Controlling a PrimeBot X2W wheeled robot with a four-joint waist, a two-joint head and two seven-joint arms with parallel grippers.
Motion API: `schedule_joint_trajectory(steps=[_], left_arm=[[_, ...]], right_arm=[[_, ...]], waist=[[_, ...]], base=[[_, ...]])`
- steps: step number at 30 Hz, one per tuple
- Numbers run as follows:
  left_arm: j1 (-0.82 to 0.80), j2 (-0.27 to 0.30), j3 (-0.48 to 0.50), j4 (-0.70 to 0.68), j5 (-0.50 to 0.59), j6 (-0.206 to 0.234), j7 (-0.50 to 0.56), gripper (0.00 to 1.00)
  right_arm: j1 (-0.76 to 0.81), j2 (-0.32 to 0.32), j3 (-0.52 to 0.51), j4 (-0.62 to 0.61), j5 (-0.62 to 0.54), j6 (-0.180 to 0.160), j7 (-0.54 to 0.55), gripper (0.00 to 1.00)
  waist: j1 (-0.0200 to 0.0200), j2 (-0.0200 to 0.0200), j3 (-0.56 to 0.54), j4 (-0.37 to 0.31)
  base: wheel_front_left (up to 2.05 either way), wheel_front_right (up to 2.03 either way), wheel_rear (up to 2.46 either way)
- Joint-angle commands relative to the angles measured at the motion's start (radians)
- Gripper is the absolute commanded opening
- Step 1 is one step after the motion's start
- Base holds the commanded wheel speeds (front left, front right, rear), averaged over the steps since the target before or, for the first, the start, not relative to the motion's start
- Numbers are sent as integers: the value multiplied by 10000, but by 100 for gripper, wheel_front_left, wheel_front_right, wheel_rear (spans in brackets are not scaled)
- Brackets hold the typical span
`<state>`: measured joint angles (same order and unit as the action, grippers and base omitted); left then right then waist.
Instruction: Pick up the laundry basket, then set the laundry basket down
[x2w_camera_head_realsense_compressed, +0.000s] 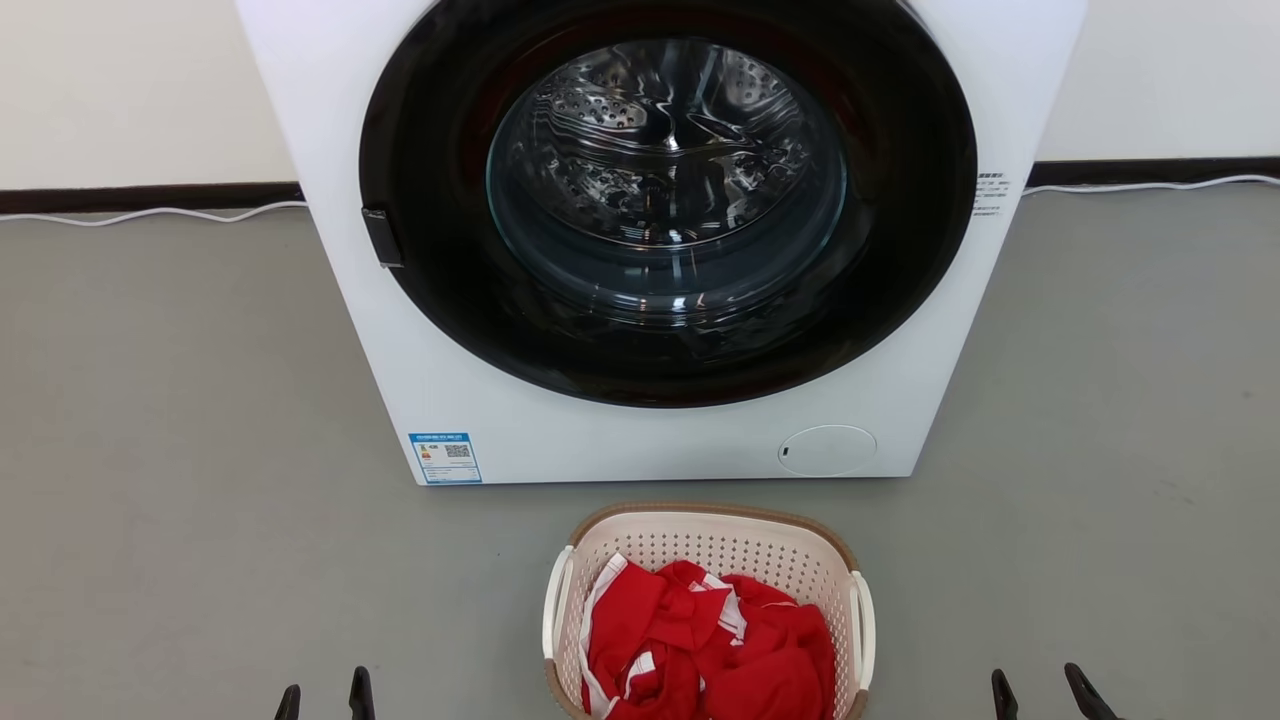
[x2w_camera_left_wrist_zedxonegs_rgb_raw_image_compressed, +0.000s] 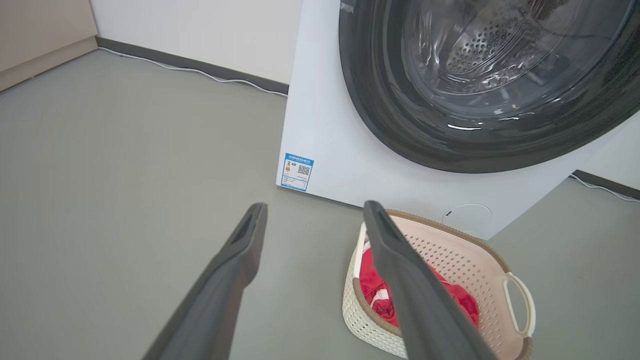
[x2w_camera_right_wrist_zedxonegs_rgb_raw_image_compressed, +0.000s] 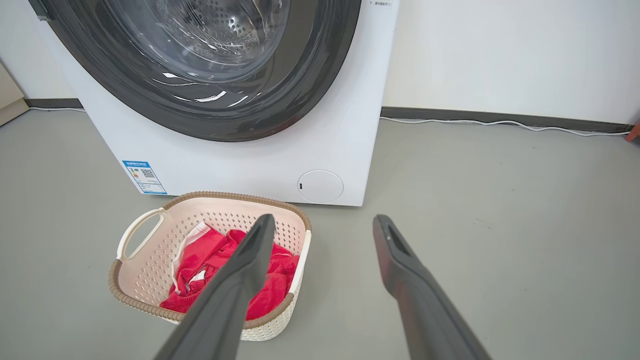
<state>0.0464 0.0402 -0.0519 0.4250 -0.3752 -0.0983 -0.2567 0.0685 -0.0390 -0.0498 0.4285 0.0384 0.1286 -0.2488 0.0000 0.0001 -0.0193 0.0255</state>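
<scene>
Holding red cloth (x2w_camera_head_realsense_compressed: 690, 640), laundry basket (x2w_camera_head_realsense_compressed: 700, 542) sits between left gripper (x2w_camera_head_realsense_compressed: 324, 694), right gripper (x2w_camera_head_realsense_compressed: 1040, 688), both splayed.

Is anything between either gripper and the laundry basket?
Nothing visible. Bare floor separates the laundry basket from the left gripper and the right gripper, both open; the washing machine stands beyond the basket.

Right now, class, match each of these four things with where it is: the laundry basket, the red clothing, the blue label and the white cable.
Things
1. laundry basket
2. red clothing
3. blue label
4. white cable

Places
A. low on the washing machine front
B. along the skirting board
C. on the floor, right in front of the machine
D. inside the basket

Pairs: 1-C, 2-D, 3-A, 4-B.
</scene>
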Motion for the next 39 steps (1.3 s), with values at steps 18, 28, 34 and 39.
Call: schedule_joint_trajectory(steps=[18, 28, 34, 39], left_arm=[[-6, -11, -9, 54, -35, 1, 4, 0], [-32, -153, 85, 363, -667, -13, 222, 0], [-84, -142, 141, 266, -1159, -26, 359, 0], [-149, -132, 203, 171, -1652, -39, 500, 0]], right_arm=[[-26, 11, 5, 56, 6, 0, 13, 0], [-85, 143, -66, 369, 805, 1, 267, 0], [-134, 132, -62, 258, 1438, 2, 384, 0], [-198, 122, -72, 152, 2071, 3, 510, 0]], waist=[[0, -1, 43, 104], [23, -1, 30, 86], [2, -1, 54, 71], [1, -1, 66, 57]], base=[[0, 0, 0], [0, 0, 0], [0, 0, 0], [0, 0, 0]])
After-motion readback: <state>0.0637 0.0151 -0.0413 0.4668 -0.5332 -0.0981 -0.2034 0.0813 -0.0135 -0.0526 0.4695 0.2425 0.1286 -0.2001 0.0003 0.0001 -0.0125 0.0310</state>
